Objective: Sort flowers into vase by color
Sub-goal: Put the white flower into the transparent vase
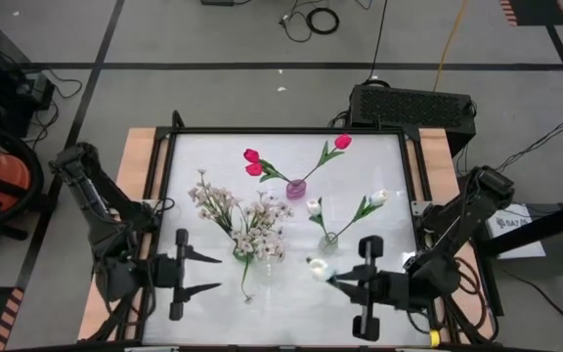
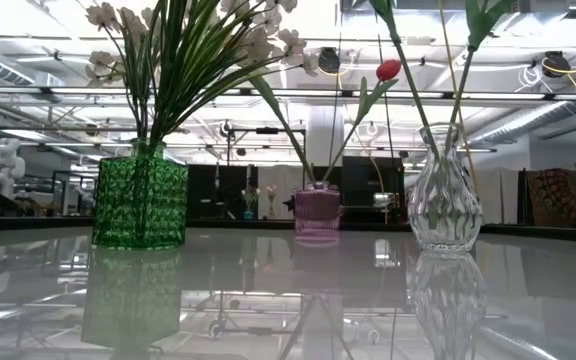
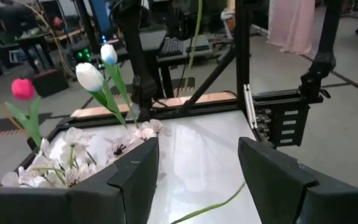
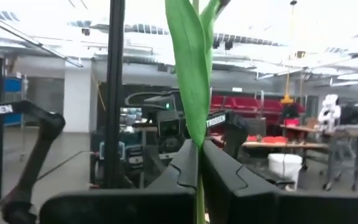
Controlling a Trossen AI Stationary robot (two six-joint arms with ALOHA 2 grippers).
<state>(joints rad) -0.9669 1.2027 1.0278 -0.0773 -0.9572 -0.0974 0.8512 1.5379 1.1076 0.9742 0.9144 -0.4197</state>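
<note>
In the high view my right gripper (image 1: 338, 281) is near the table's near edge, right of centre, shut on a white tulip (image 1: 318, 267) whose green leafy stem (image 4: 194, 74) rises past the fingers. A clear vase (image 1: 328, 240) just beyond it holds white tulips (image 1: 377, 197). Cream blossom sprays (image 1: 252, 220) stand in a green vase (image 2: 138, 200). A pink vase (image 1: 296, 188) holds pink-red tulips (image 1: 252, 156). My left gripper (image 1: 206, 274) is open, level, left of the green vase. A green stem (image 1: 245, 282) from that vase reaches out in front of it. My right gripper pinches the white tulip's stem (image 4: 199, 168) between its two shut fingers, below the long leaf. The fingers come level from the table's right and lie across the stem. The stem stands roughly upright, its bloom leaning toward the table's left; its lower end is hidden.
The three vases stand in the table's middle, the pink one farthest back. A black frame rail (image 1: 291, 130) runs around the white tabletop. There is bare tabletop (image 1: 291, 313) along the near edge between the two grippers.
</note>
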